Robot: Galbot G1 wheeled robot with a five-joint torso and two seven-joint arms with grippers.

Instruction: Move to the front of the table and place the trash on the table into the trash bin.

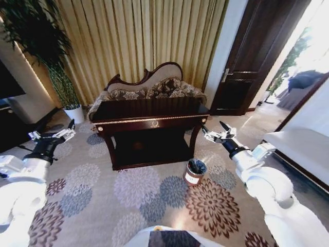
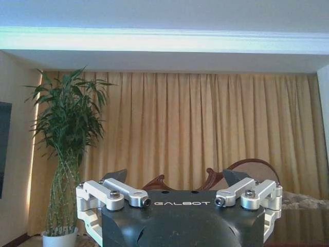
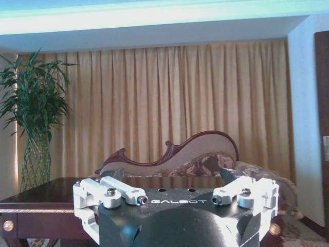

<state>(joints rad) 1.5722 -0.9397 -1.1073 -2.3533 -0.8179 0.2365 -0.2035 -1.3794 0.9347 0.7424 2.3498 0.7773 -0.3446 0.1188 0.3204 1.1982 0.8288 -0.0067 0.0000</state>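
The dark mahogany table point(image 1: 149, 110) stands ahead at the centre of the head view, with a gold emblem on its front rail; its top also shows in the right wrist view point(image 3: 46, 193). I cannot make out any trash on its glossy top. The small reddish-brown trash bin point(image 1: 195, 172) with a black liner stands on the carpet by the table's front right leg. My left gripper point(image 1: 51, 133) point(image 2: 172, 177) hangs open off the table's left end. My right gripper point(image 1: 215, 128) point(image 3: 169, 176) is open near the table's right front corner, above the bin. Both hold nothing.
A carved-back floral sofa point(image 1: 149, 87) sits right behind the table, against gold curtains. A potted plant point(image 1: 56, 77) stands at the back left, and a dark door point(image 1: 252, 62) at the back right. White furniture point(image 1: 303, 149) lines the right side. Floral carpet point(image 1: 128, 190) lies between me and the table.
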